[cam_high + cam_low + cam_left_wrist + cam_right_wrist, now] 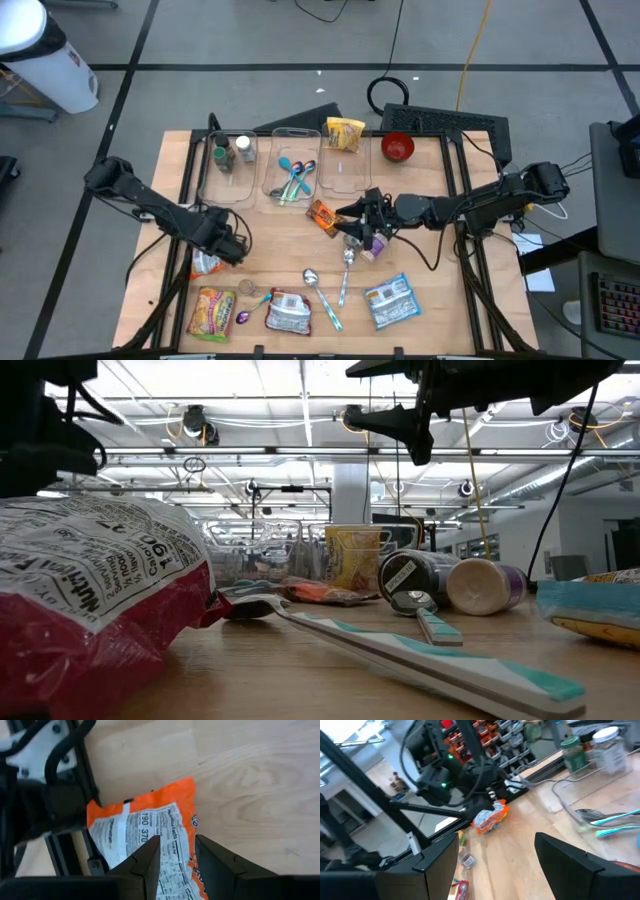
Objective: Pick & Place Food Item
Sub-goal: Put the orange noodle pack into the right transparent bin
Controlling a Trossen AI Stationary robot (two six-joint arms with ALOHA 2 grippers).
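At the counter's [420, 320] left edge, the left hand [176, 854] hovers half-spread over the orange snack bag [150, 832]; it should drop squarely astride it before pinching, while the right hand [495, 865] waits spread mid-counter.

Along the far edge of the tabletop [450, 290], three clear trays in a row. The left tray [215, 190] holds three jars [232, 153], upright, side by side. The middle tray [272, 140] has teal-handled spoons [295, 178] heaped together. The right tray [345, 178] sits just beside it. Towards the far right corner, a red bowl [398, 148]. Near the front edge, two more spoons [322, 297] lie apart. Off the tabletop, a keyboard [455, 122] to the right, a black cable coil [392, 92], and a white bin [50, 60] on the floor.
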